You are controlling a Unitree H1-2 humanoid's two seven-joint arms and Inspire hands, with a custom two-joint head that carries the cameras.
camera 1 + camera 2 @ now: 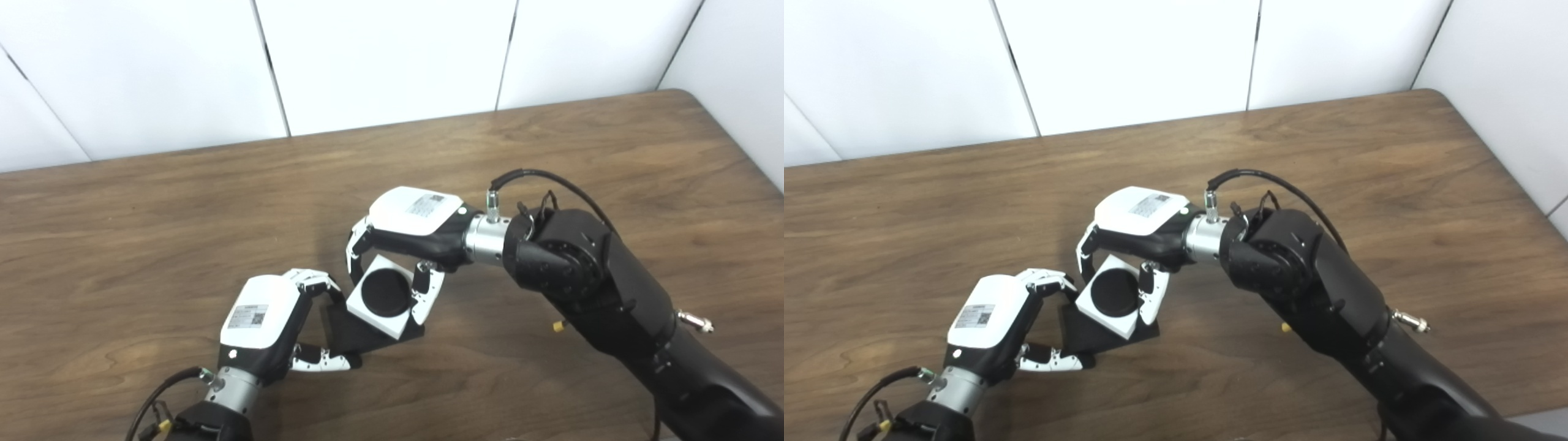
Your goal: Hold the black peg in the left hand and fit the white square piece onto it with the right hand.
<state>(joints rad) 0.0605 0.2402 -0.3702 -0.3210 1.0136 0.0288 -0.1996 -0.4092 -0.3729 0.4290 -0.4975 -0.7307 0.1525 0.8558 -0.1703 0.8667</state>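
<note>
Piece point(384, 297) white, square, round hole filled black.

Left robot hand point(269, 321): glossy white back shell with a small grey label and QR code, black palm, white-and-black segmented fingers, silver metal wrist collar, thin black cable looping off the wrist with a yellow tag. Right robot hand point(416, 223): same white shell, printed label with QR code, small green dot, silver wrist ring with an upright metal connector and curved black cable. Bulky matte black forearm, small screws, yellow stud, silver plug.
</note>
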